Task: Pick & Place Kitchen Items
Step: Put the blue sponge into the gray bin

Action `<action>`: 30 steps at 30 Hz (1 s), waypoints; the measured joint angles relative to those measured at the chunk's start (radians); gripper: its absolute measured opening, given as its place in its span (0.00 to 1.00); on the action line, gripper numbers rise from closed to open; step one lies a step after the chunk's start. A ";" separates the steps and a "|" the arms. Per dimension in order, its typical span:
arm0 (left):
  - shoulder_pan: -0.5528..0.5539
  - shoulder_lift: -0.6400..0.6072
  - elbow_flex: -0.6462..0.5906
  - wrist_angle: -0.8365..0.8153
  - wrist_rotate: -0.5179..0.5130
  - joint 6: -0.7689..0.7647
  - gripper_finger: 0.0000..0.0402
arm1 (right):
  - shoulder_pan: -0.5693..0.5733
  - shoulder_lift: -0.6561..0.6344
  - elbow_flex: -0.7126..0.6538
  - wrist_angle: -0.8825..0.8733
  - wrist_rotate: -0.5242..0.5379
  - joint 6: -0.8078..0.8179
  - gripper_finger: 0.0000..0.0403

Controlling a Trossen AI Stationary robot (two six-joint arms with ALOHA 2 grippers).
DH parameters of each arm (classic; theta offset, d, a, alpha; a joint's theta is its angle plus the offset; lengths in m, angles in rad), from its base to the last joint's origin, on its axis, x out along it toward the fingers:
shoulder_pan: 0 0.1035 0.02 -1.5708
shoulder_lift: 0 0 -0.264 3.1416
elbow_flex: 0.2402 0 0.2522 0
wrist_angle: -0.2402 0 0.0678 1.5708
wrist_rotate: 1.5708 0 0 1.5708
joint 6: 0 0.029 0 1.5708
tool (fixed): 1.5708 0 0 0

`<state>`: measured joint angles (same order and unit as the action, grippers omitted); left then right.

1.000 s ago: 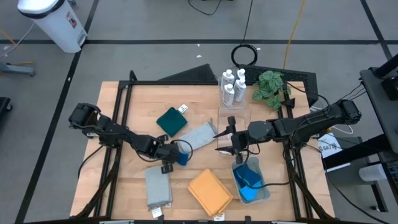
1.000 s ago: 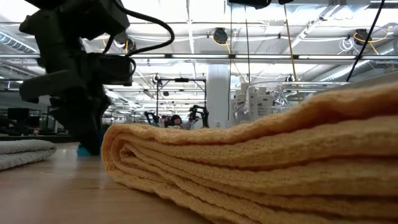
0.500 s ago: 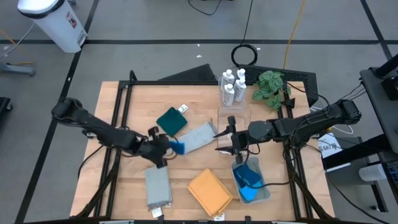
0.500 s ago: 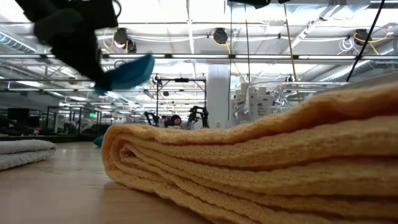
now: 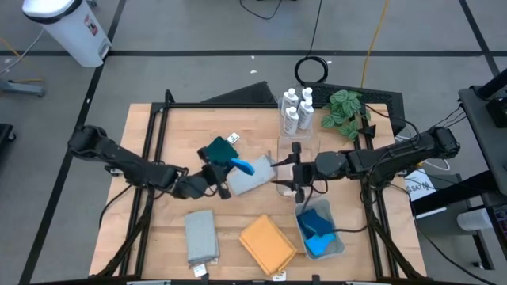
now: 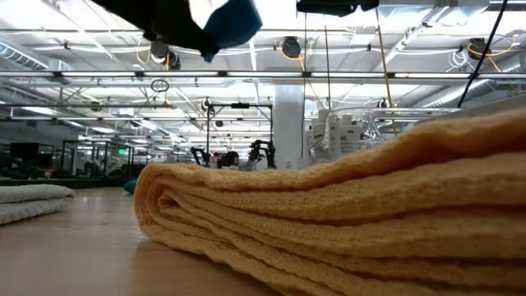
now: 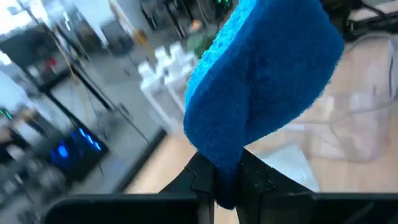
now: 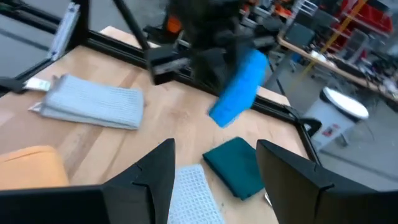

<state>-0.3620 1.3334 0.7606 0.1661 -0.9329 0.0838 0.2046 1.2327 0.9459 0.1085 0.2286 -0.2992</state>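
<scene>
My left gripper [image 5: 227,170] is shut on a blue sponge [image 5: 242,166], high over the table's middle. The sponge hangs above a dark teal cloth [image 5: 217,152] and a pale grey cloth [image 5: 252,176]. In the right wrist view the sponge [image 8: 239,96] shows in the air in front of the left arm. To its right my right gripper [image 5: 291,171] hovers open beside a clear bin [image 5: 299,150], holding nothing. A grey cloth [image 5: 201,236] and an orange cloth [image 5: 267,244] lie flat near the front edge. White bottles [image 5: 295,111] stand at the far edge. My left gripper pinches one narrow end of the sponge [image 7: 225,167] between its two fingers [image 7: 256,179], and the foam is squeezed thin there. The fingers come nearly level from the table's left. The rest of the sponge sticks out past the fingertips, lifted clear of the table.
A pale tray [image 5: 337,245] at the front right holds more blue sponges. A green plant [image 5: 345,109] stands at the far right by the bottles. Black frame rails run along the table's left, right and far sides. In the low view the orange cloth [image 6: 345,197] fills the foreground.
My left gripper has risen from the table with the blue sponge and tipped from pointing down to nearly level, moving toward the far edge and a little to the right. The sponge, on the table a second ago, now hangs clear above the cloths.
</scene>
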 joint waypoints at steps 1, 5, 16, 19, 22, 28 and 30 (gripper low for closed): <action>0.001 0.015 0.001 0.040 -0.013 0.043 0.07 | -0.002 0.000 0.000 0.000 0.011 0.021 0.49; 0.003 0.073 0.006 0.130 -0.056 0.140 0.06 | -0.025 0.013 0.000 0.014 0.007 0.115 0.49; 0.009 0.121 0.021 0.132 -0.063 0.144 0.07 | -0.067 0.161 -0.001 0.228 0.002 0.201 0.49; 0.009 0.121 0.021 0.130 -0.063 0.144 0.07 | -0.068 0.186 -0.001 0.285 0.002 0.207 0.49; 0.009 0.121 0.021 0.130 -0.063 0.144 0.08 | -0.073 0.204 -0.001 0.326 0.002 0.218 0.49; 0.010 0.121 0.021 0.130 -0.063 0.142 0.08 | -0.093 0.229 0.000 0.365 -0.006 0.232 0.49; 0.015 0.121 0.021 0.131 -0.063 0.139 0.08 | -0.104 0.241 0.002 0.381 -0.049 0.235 0.49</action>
<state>-0.3470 1.4540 0.7818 0.2970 -0.9957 0.2230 0.1008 1.4735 0.9474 0.4896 0.1792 -0.0643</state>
